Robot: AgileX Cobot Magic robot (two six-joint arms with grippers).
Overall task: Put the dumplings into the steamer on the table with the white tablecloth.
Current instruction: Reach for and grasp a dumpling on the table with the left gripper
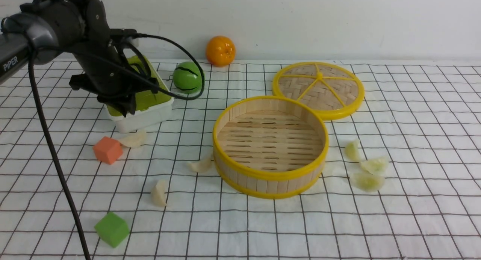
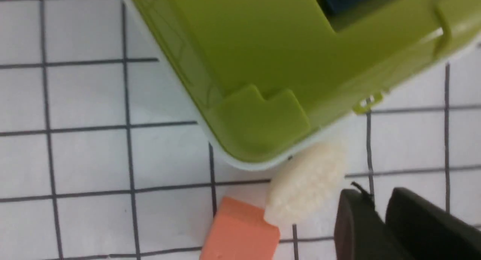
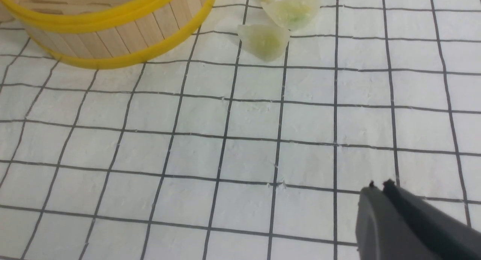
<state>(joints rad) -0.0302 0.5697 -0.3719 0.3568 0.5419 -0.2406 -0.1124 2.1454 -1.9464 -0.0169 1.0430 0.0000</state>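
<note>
My left gripper hangs at the far left of the white tablecloth with its jaws slightly open, gripping nothing. It is near a cream dumpling that lies just beside the orange cube. My right gripper is closed and empty. The steamer sits mid-table. Three greenish dumplings lie just right of it, and two other cream dumplings lie to its left.

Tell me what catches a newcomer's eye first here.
The steamer, yellow-rimmed and empty, sits mid-table with its lid flat behind it to the right. White dumplings lie loose on its left, greenish dumplings on its right. The black left arm looms over a green box at far left.
</note>
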